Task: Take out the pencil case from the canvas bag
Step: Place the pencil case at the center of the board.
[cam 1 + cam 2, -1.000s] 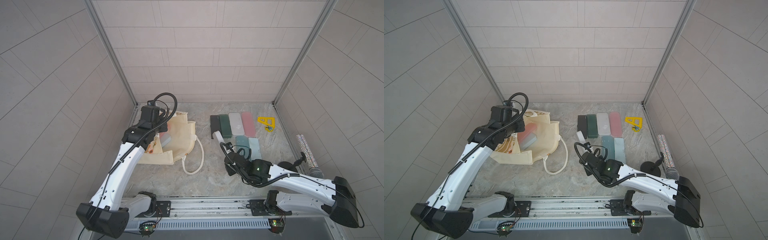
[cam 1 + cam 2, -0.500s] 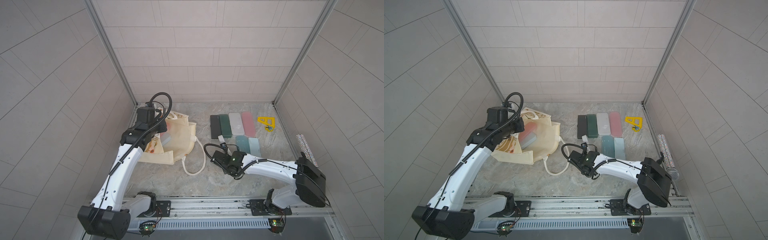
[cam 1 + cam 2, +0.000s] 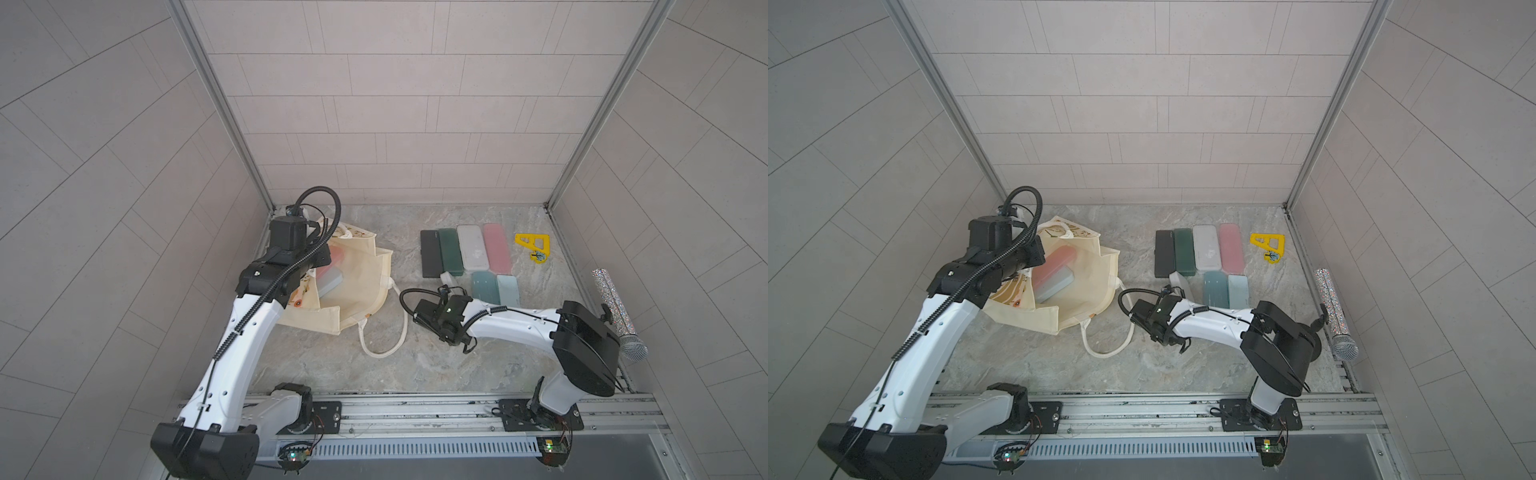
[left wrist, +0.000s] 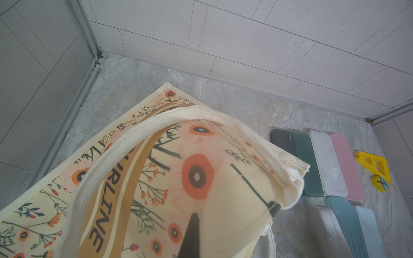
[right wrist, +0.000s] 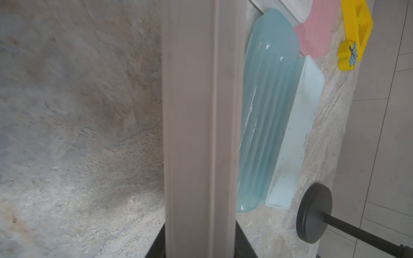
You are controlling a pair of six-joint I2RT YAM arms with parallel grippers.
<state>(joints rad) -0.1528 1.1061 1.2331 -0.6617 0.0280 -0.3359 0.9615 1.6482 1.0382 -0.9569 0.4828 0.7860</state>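
**Both grippers engaged: bag rim held up, one pencil case outside the bag**

The right gripper (image 5: 199, 248) is clamped on the near end of an off-white pencil case (image 5: 199, 107), which runs straight out from between the jaws. In both top views the off-white pencil case (image 3: 446, 277) is outside the bag, over the marbled tabletop (image 3: 415, 357). It lies just beside the teal case (image 3: 484, 286), with its far end at the near ends of the black case (image 3: 430, 253) and the dark green case (image 3: 451, 251). Whether it rests on the surface cannot be told.

The left gripper (image 4: 191, 234) is closed on the raised far-left rim of the canvas bag (image 3: 361, 270). Printed fabric and a white rope handle (image 4: 125, 143) drape over it. The bag's mouth stands open, and a salmon-pink case (image 3: 1054, 259) and a grey-blue case (image 3: 1057, 284) lie inside.

Farther out are a white case (image 3: 471, 247), a pink case (image 3: 496, 247), a pale blue case (image 3: 508, 289) and a yellow plastic triangle (image 3: 534, 245). A glittered microphone (image 3: 613, 303) stands by the right wall.
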